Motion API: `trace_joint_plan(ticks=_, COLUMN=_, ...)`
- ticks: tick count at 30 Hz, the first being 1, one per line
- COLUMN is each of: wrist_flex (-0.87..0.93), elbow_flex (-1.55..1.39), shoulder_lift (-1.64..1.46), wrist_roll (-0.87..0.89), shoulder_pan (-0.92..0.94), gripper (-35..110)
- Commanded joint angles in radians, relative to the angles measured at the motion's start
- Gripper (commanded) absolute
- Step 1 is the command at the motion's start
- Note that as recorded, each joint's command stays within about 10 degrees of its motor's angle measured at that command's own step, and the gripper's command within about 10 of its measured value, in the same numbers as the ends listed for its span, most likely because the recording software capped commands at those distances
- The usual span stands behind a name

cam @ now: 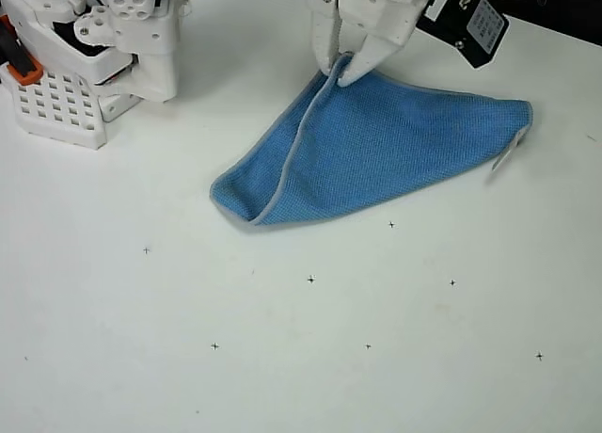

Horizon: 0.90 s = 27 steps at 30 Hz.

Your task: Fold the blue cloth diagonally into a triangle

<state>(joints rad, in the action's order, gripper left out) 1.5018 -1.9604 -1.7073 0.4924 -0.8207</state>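
My gripper (339,68) pinched the blue cloth (376,160) at its twelve o'clock corner, jaws apparently closed on it; the white tag (505,160) lay toward three o'clock.

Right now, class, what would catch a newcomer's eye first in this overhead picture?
The blue cloth in the upper middle of the white table, doubled over into a rough triangle. Then the white gripper at the top, its fingers closed on the cloth's upper corner.
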Motion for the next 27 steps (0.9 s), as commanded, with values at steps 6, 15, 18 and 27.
trace_joint_plan(ticks=6, wrist_flex=0.006, elbow_flex=0.055, shoulder_lift=0.037, wrist_roll=0.051, shoulder_pan=-0.049, gripper=0)
trace_joint_plan(ticks=15, wrist_flex=0.005, elbow_flex=0.055, shoulder_lift=0.051, wrist_roll=0.052, shoulder_pan=-0.049, gripper=0)
trace_joint_plan(ticks=18, wrist_flex=0.008, elbow_flex=0.064, shoulder_lift=0.055, wrist_roll=0.051, shoulder_pan=-0.051, gripper=11)
trace_joint_plan(ticks=27, wrist_flex=0.009, elbow_flex=0.091, shoulder_lift=0.071, wrist_roll=0.029, shoulder_pan=-0.051, gripper=23)
